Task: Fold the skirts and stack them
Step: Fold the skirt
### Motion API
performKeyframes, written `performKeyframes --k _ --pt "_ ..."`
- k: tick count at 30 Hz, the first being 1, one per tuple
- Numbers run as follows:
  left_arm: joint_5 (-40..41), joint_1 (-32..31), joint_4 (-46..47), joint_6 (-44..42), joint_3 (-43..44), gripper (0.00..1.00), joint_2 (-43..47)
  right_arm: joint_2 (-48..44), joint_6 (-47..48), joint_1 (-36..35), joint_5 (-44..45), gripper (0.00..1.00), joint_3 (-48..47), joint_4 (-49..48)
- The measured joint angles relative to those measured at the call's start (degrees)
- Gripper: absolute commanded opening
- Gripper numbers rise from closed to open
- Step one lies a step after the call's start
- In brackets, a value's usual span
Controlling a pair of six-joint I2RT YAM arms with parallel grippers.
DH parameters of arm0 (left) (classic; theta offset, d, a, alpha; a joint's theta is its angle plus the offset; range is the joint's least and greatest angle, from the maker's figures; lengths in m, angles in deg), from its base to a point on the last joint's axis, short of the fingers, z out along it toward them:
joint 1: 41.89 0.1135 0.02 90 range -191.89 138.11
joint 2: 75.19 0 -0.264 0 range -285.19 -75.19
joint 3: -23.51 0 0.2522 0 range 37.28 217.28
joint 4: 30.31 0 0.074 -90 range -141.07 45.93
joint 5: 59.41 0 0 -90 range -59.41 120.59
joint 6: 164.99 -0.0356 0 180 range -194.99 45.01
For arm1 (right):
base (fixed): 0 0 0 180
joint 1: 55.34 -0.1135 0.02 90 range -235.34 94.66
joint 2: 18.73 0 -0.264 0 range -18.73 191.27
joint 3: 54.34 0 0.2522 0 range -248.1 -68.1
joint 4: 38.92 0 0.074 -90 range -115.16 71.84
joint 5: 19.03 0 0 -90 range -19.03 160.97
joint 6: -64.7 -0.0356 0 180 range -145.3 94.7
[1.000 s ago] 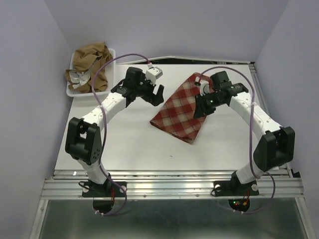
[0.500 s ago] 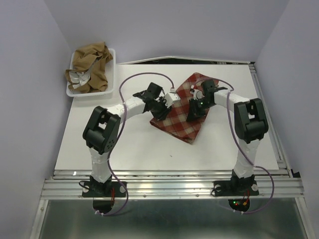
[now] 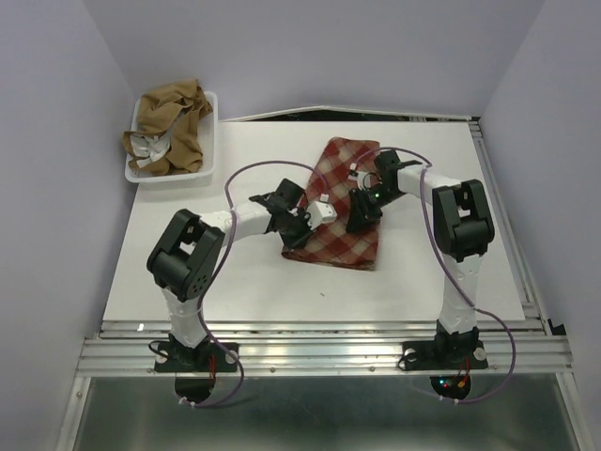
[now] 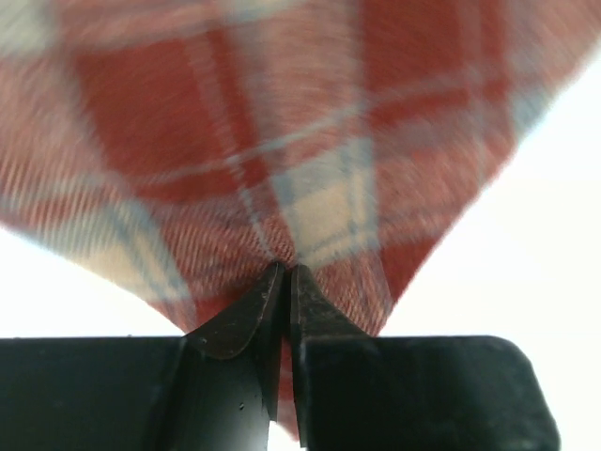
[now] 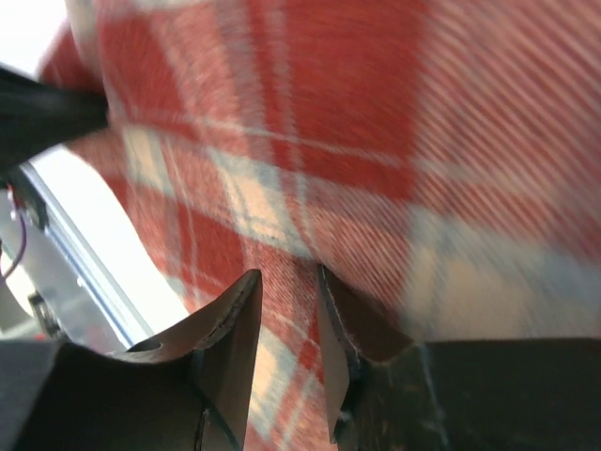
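- Item, plaid skirt (image 3: 336, 162): lies flat on the worktop (image 3: 235, 282) near its middle, between the two arms, and is the only skirt out of the tray (image 3: 210, 100).
- Item, tan skirts (image 3: 169, 127): heaped in the tray at the far left corner, well apart from both arms. I judge their folding is not yet begun.
- Item, left tool (image 4: 286, 277): clenched on the plaid skirt's left edge, jaws almost touching, with a thin pinch of cloth between them.
- Item, right tool (image 5: 286, 291): jaws narrowly parted with plaid cloth visible through the gap. I read this as being parted over the skirt, not gripping it.
- Risk, slip: the left pinch sits close to the hem, so I judge a sharp pull could draw the cloth free.
- Risk, uneven layers: I cannot tell how many layers the left tool holds. Lifting only the top one would spoil the fold.
- Risk, skew: if the arms move unequally, the cloth may twist or bunch.
- Risk, contact: the wrists are near each other over the skirt, so crossing paths could make them collide.
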Motion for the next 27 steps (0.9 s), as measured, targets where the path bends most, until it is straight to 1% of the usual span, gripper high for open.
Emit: performKeyframes --k 2,3,6,7,10,12,16,18,20,22,25,27 --pt "-0.9 -1.86 -1.57 0.02 -2.05 0.17 1.99 0.63 2.51 -0.02 -1.4 0.33 -0.68 2.03" --pt "-2.27 -3.91 -3.76 0.07 -3.26 0.17 3.5 0.74 3.26 -0.13 -1.95 0.32 -0.63 3.06" --pt "-4.52 -6.64 -7.91 0.68 -3.8 0.17 4.96 0.57 3.82 -0.55 -4.0 0.29 1.55 4.15" --pt "-5.07 -6.75 -9.31 0.92 -3.61 0.16 5.03 0.37 3.76 -0.61 -4.74 0.28 2.45 4.28" --pt "-6.54 -4.59 -14.25 2.64 -0.59 0.15 3.04 -0.5 3.45 -0.9 -6.19 0.27 5.6 4.17" --pt "-8.09 -1.55 -16.06 3.34 1.86 0.15 0.11 -1.18 3.26 -0.92 -6.8 0.27 7.54 4.31" --pt "-11.15 3.19 -17.27 4.15 4.79 0.15 -2.93 -2.29 3.17 -0.9 -7.58 0.3 10.08 4.72" --pt "-11.23 3.67 -17.46 3.87 5.05 0.15 -3.08 -2.38 3.37 -1.27 -8.26 0.32 10.78 5.84" --pt "-11.15 3.32 -18.1 2.99 5.07 0.2 -3.17 -2.38 4.33 -1.99 -8.9 0.34 11.02 7.63" --pt "-9.66 2.97 -18.64 2.58 5.07 0.3 -3.06 -2.38 6.08 -3.48 -9.31 0.34 11.06 10.1" --pt "-6.97 3.1 -19.47 2.58 5.9 0.3 -2.93 -2.56 8.09 -7.69 -10.51 0.36 11.06 14.19" --pt "-4.39 4.59 -21.24 2.6 9.53 0.3 -4.57 -2.91 9.44 -10.95 -11.13 0.39 11.06 15.76"
